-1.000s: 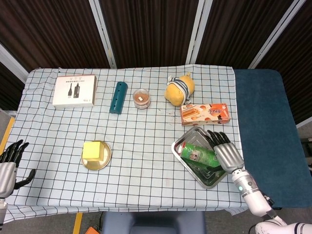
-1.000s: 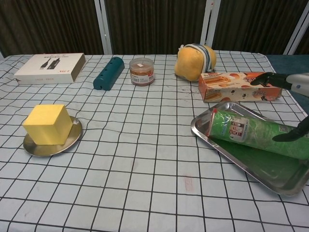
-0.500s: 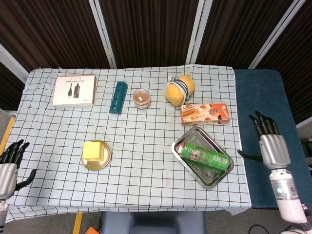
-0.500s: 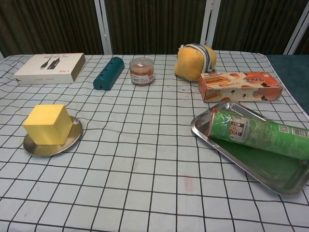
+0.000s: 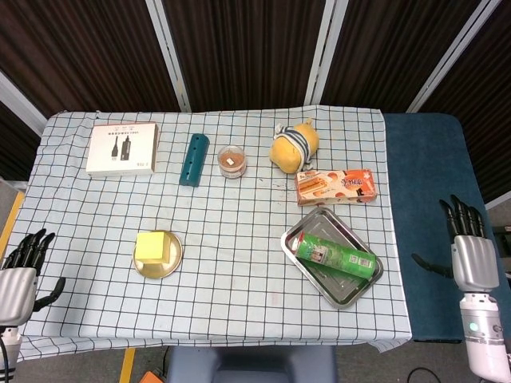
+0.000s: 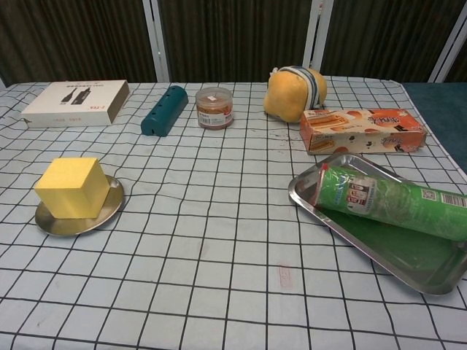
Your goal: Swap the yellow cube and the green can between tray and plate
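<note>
The yellow cube [image 5: 152, 246] [image 6: 71, 187] sits on a small round metal plate [image 5: 171, 267] [image 6: 111, 203] at the near left of the table. The green can [image 5: 335, 257] [image 6: 390, 204] lies on its side in the steel tray [image 5: 302, 230] [image 6: 343, 227] at the near right. My right hand [image 5: 469, 254] hangs open off the table's right edge, over the blue surface, well clear of the tray. My left hand [image 5: 21, 274] is open at the table's near left corner, apart from the plate. Neither hand shows in the chest view.
Along the back stand a white box [image 5: 122, 148], a teal cylinder [image 5: 194, 159], a small jar [image 5: 231, 162] and a yellow plush toy [image 5: 294, 145]. An orange snack box [image 5: 336, 186] lies just behind the tray. The checkered cloth between plate and tray is bare.
My right hand has drawn away from the tray, moving right and off the table, leaving the can lying in the tray. The left hand has barely shifted.
</note>
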`<state>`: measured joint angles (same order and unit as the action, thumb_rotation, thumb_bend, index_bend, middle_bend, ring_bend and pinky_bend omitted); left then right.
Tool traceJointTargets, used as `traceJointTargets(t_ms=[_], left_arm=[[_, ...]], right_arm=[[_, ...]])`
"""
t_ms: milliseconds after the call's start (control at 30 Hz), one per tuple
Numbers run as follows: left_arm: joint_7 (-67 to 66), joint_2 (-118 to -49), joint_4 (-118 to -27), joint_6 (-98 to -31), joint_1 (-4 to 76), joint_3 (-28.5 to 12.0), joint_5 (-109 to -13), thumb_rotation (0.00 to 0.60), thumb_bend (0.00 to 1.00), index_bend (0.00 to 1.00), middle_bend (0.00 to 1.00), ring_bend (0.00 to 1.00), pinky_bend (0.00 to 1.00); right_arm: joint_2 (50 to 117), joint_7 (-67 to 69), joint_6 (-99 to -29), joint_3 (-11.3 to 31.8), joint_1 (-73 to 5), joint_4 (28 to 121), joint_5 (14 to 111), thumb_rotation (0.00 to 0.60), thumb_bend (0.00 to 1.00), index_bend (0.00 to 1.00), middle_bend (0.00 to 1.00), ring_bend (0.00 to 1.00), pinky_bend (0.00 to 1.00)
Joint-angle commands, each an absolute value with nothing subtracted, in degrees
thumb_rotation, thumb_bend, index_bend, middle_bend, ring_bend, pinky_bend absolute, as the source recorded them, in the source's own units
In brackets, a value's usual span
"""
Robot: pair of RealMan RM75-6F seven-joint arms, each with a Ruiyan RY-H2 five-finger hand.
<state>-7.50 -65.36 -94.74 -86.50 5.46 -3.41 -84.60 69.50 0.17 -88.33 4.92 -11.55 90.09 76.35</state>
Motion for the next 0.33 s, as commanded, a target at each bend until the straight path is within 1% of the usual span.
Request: traceJointTargets(t_ms=[33,333], left_arm=[[-7.5,-65.4,-94.8,-86.4,5.5,-3.4,-84.5,0.6,0.36,0.03,0.04,0.04,0.21],[-7.2,-65.4,-94.6,-86.4,5.5,-3.6,-84.3,0.6,0.36,0.03,0.04,0.04,0.21]], right_arm=[[69.3,1.0,-88.5,5.1,-10.9,90.1,77.1,0.6,0.09,0.0,0.0,0.0,0.01],[69.3,-0.5,-87.5,5.5,-10.1,90.8,77.9,0.6,0.09,0.0,0.0,0.0,0.01]])
